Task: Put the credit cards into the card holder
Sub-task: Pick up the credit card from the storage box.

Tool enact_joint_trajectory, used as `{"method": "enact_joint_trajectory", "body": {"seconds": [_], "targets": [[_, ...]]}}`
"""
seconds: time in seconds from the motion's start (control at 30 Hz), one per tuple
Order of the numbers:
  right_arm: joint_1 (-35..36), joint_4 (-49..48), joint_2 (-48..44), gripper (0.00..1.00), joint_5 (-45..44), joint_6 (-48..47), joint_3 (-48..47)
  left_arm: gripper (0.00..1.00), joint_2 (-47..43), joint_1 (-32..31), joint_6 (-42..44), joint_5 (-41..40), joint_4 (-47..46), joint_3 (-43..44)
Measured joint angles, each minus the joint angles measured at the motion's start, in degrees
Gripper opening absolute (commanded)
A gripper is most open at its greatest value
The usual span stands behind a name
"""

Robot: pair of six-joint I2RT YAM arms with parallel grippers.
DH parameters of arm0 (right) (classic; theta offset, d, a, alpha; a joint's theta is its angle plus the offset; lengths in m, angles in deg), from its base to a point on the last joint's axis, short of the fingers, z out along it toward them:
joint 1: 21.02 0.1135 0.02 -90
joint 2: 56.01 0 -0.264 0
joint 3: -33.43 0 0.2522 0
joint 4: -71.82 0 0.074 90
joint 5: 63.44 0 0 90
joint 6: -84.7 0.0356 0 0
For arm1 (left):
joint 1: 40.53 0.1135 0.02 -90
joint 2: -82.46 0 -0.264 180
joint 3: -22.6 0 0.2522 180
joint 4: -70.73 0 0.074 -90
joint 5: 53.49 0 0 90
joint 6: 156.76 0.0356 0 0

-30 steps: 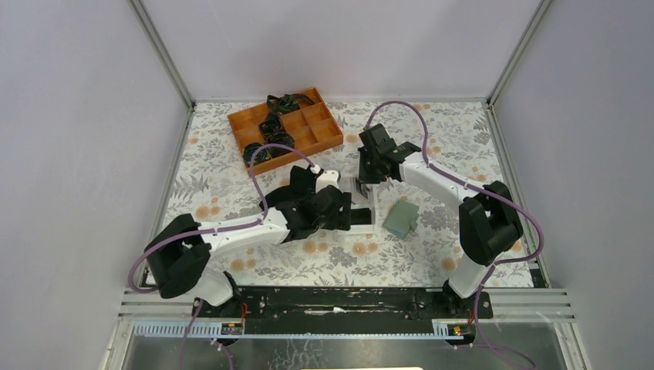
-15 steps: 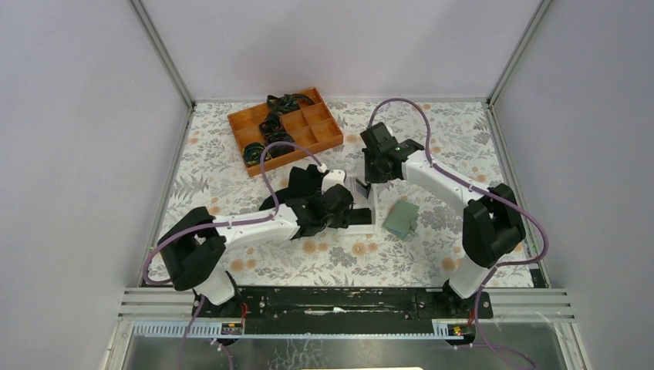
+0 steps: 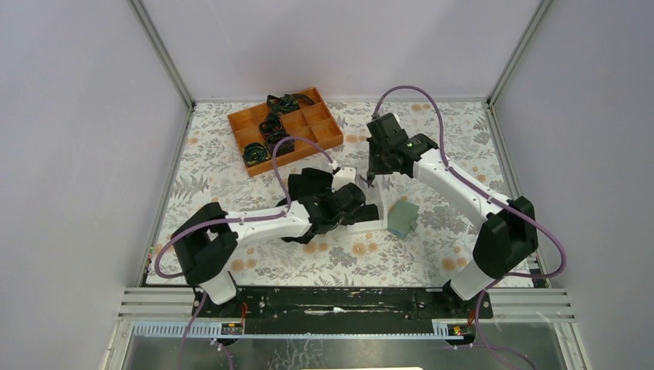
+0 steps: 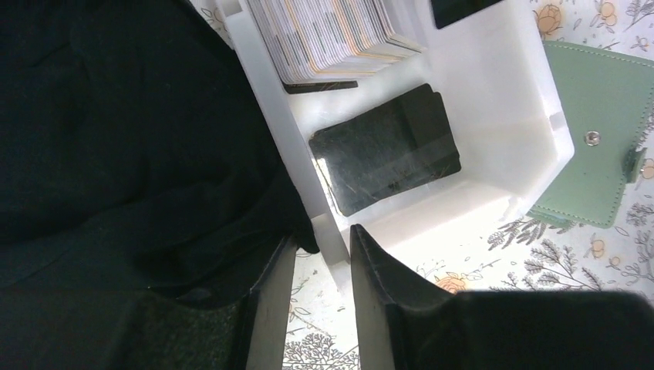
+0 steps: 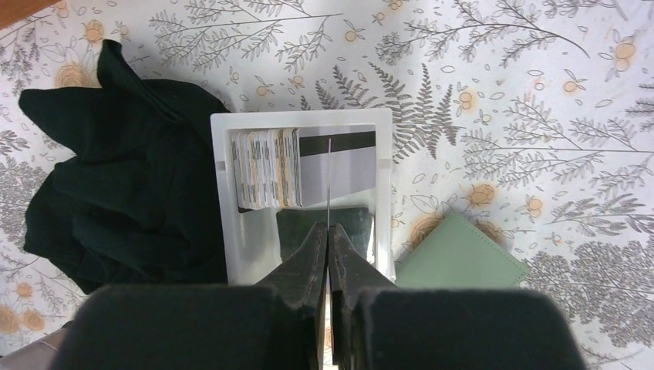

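A white tray (image 5: 224,200) holds a row of upright credit cards (image 5: 266,169), a grey-silver one (image 5: 347,173) at its end, and a black card (image 4: 385,150) lying flat. My right gripper (image 5: 328,231) is shut on one thin card (image 5: 328,185), seen edge-on above the tray; this gripper also shows in the top view (image 3: 372,177). The sage-green card holder (image 3: 402,220) lies closed on the table just right of the tray (image 5: 463,258). My left gripper (image 4: 322,254) is narrowly open, its jaws on either side of the end of the tray's left wall.
A crumpled black cloth (image 5: 116,193) lies against the tray's left side. An orange compartment box (image 3: 285,127) with dark cables stands at the back left. The floral table runs between grey side walls.
My left arm has moved right, closer along the tray. My right gripper has shifted right and risen a little with the card in it. The card holder has not moved.
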Motion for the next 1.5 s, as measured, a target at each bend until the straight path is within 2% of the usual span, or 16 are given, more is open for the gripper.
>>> {"method": "enact_joint_trajectory", "body": {"seconds": [0.47, 0.73, 0.77, 0.93, 1.0, 1.17, 1.27, 1.43, 1.5], "targets": [[0.02, 1.79, -4.24, 0.0, -3.8, -1.22, -0.59, 0.35, 1.7, -0.7, 2.1, -6.95, 6.12, 5.33], [-1.84, 1.75, -4.46, 0.0, -4.02, -1.66, -0.63, 0.33, 7.17, -0.7, 5.84, -7.67, 6.36, 11.8], [-2.38, 1.68, -4.57, 0.0, -4.02, -1.68, -0.63, 0.37, 7.98, -0.68, 6.14, -7.74, 6.43, 12.59], [-3.96, 1.22, -5.18, 0.0, -4.02, -1.92, -0.63, 0.7, 10.62, -0.66, 6.36, -8.46, 8.59, 16.44], [-4.02, 1.05, -5.25, 0.0, -3.93, -2.12, -0.61, 0.75, 10.36, -0.66, 5.73, -9.14, 10.14, 16.9], [-4.15, 0.26, -5.27, 0.0, -3.82, -2.54, -0.48, 0.75, 7.06, -0.66, 3.26, -11.52, 15.3, 17.0], [-4.37, 0.02, -5.27, 0.0, -3.82, -2.75, -0.37, 0.71, 3.52, -0.61, 1.77, -11.76, 17.9, 17.16], [-5.07, -0.04, -5.31, 0.0, -3.82, -3.15, 0.26, 0.56, -1.36, -1.79, 0.52, -10.01, 18.27, 18.8], [-5.53, -0.17, -5.4, 0.0, -3.82, -3.17, 0.44, 0.55, -2.08, -3.37, 0.39, -9.11, 17.81, 18.95]]}}
